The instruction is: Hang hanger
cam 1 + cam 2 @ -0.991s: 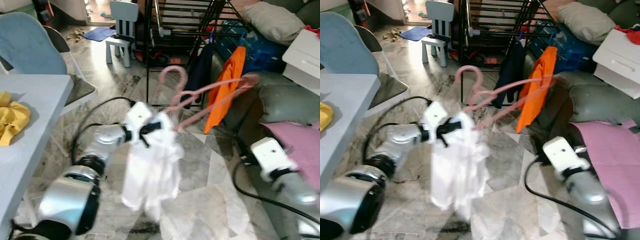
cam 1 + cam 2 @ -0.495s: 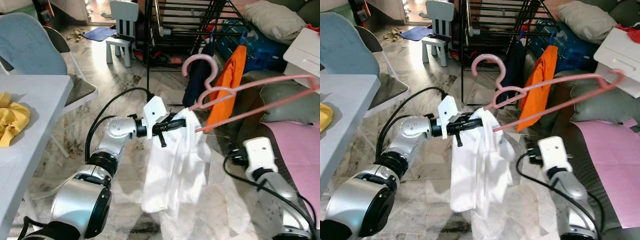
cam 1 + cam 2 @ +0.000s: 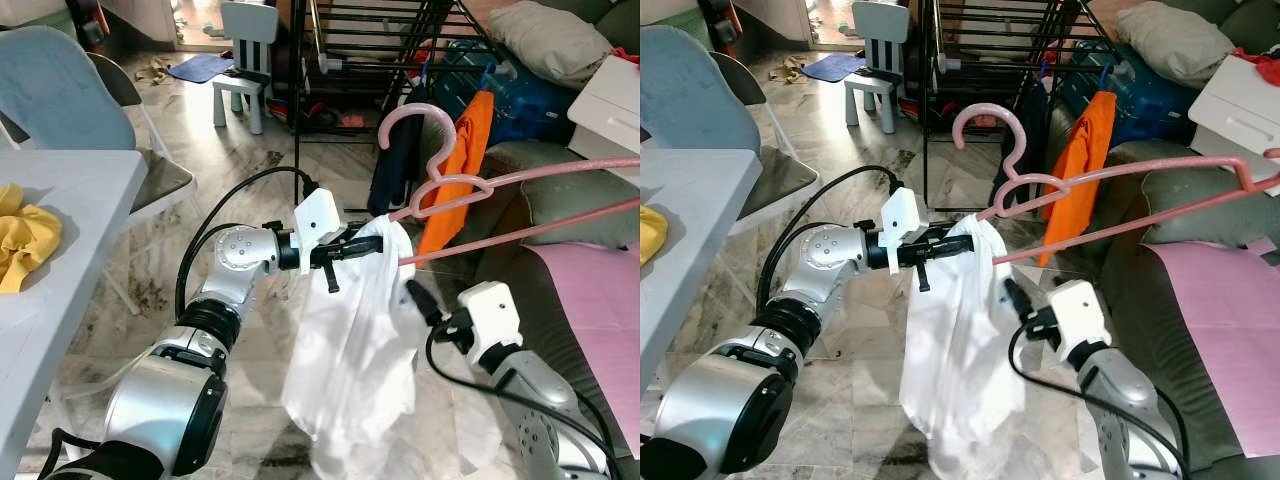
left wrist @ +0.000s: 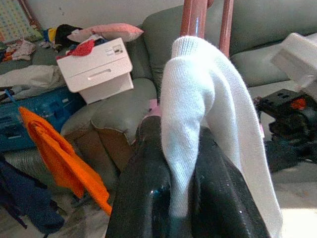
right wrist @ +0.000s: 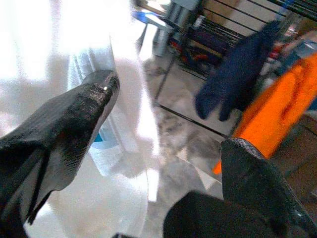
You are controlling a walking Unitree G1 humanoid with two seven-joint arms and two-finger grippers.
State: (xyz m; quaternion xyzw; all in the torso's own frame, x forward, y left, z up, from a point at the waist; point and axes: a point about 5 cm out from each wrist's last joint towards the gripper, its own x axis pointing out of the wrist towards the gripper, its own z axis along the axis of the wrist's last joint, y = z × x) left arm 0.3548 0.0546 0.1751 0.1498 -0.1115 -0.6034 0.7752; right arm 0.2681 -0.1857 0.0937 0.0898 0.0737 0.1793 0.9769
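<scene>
A pink hanger (image 3: 470, 185) hangs tilted in mid-air, hook (image 3: 420, 115) up, its long bars running off to the right. A white garment (image 3: 350, 350) droops from its near end. My left gripper (image 3: 355, 245) is shut on that cloth-covered end; in the left wrist view the black fingers (image 4: 148, 198) pinch white cloth below the pink bars (image 4: 193, 15). My right gripper (image 5: 168, 124) is open, low beside the garment's right edge, one finger (image 3: 415, 298) pointing at it. The black drying rack (image 3: 370, 40) stands behind, carrying an orange garment (image 3: 460, 150) and a navy one (image 3: 400, 150).
A grey table (image 3: 70, 190) with a yellow cloth (image 3: 20, 235) is at the left, a blue chair (image 3: 60, 90) behind it. A small child's chair (image 3: 245, 40) stands far back. A grey sofa (image 3: 580, 200) with a pink cloth (image 3: 600, 290) and a white drawer box (image 3: 610, 100) lies right.
My left gripper has carried the hanger and garment to the right and a little toward the rack. My right gripper has swung left, close to the white garment.
</scene>
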